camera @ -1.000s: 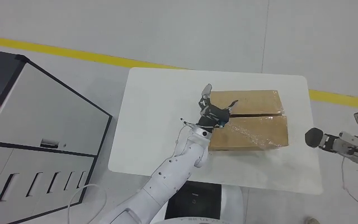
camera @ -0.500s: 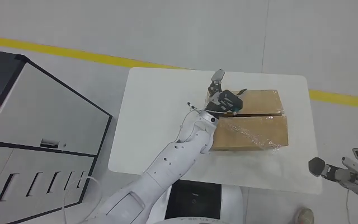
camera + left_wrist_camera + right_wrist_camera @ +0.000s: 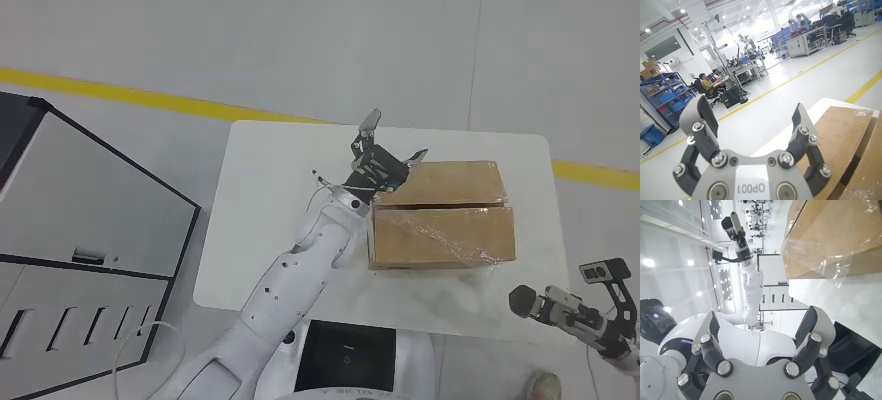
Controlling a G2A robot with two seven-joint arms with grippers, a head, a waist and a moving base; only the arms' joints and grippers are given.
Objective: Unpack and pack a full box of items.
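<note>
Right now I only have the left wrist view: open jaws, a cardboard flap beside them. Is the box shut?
Observer: Yes, both flaps of the box lie flat, a dark seam between them.
Operator: Anything on it?
Observer: Loose clear film crosses the near flap and hangs off its front.
Operator: And the right arm?
Observer: The right gripper is by the table's near right corner, apart from the box, jaws open and empty.
</note>
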